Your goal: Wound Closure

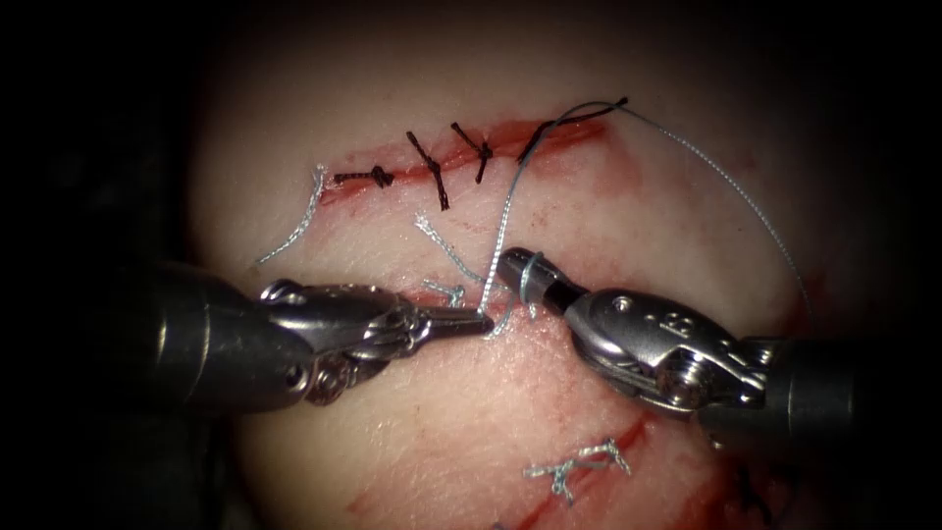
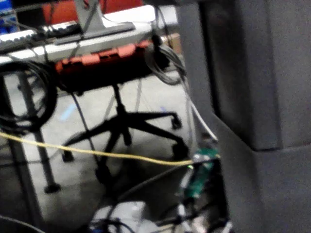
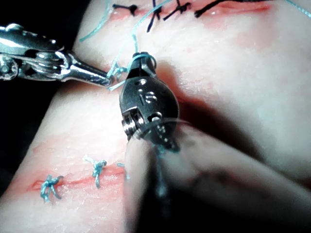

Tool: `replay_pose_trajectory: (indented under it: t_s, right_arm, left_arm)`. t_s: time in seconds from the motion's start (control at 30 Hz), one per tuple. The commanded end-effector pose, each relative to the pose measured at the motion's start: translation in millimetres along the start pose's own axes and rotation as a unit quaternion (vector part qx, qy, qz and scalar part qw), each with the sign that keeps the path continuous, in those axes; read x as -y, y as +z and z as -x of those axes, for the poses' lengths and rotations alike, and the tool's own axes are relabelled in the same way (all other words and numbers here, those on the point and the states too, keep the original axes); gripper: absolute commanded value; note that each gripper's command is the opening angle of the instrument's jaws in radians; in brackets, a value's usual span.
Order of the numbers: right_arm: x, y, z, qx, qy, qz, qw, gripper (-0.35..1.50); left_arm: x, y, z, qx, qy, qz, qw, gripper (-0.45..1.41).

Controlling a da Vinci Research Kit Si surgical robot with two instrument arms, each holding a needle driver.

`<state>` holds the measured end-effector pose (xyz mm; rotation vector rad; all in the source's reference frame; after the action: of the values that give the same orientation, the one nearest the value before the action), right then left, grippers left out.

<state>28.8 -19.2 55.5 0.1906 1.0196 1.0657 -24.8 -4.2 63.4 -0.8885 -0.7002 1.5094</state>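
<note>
In the endoscope view, the left tool (image 1: 469, 322) had its jaws closed on the pale thread (image 1: 503, 211) just below the cut (image 1: 461, 155), which carried dark stitches (image 1: 429, 169). The right tool (image 1: 517, 267) lay close beside it with jaws closed, holding nothing, thread looped around them. No needle could be made out. The left wrist view showed a chair (image 2: 127, 127) and a yellow cable (image 2: 97, 153). In the right wrist view, thread wrapped the right tool's (image 3: 141, 65) closed tip, the left tool (image 3: 99, 77) pinching thread beside it on the tissue (image 3: 233, 63).

No legible text or numbers; only unreadable engraved marks on the right gripper (image 1: 517, 267)
</note>
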Motion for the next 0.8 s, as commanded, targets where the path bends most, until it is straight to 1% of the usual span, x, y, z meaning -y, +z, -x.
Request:
replay_pose_trajectory:
  t_s: [0.03,0.13,0.27,0.4,0.53,0.63,0.8]
  right_arm:
    - [0.8,0.9,-0.3,0.009,0.000,-0.009,1.000,-0.35]
    - [1.4,1.1,-1.0,0.025,0.001,-0.021,0.999,-0.35]
    - [1.7,1.5,-1.6,0.048,-0.009,-0.019,0.999,-0.35]
    - [1.5,2.0,-1.4,0.076,-0.014,-0.018,0.997,-0.35]
    - [0.8,2.2,-0.7,0.103,-0.020,-0.005,0.994,-0.35]
    - [0.3,2.5,-0.5,0.111,-0.023,-0.001,0.994,-0.35]
    - [-0.4,2.8,-0.8,0.112,-0.025,0.000,0.993,-0.35]
  left_arm:
    - [0.2,0.7,0.3,-0.001,-0.001,0.001,1.000,-0.45]
    - [0.5,0.9,0.4,0.002,0.000,0.000,1.000,-0.45]
    - [0.8,1.2,0.6,0.006,0.005,-0.004,1.000,-0.45]
    - [0.8,1.3,0.6,0.007,0.002,-0.004,1.000,-0.45]
    - [0.7,1.4,0.6,0.011,-0.007,-0.005,1.000,-0.45]
    - [0.6,1.4,0.6,0.014,-0.013,-0.003,1.000,-0.45]
    - [0.0,1.1,0.7,0.016,-0.015,-0.006,1.000,-0.45]
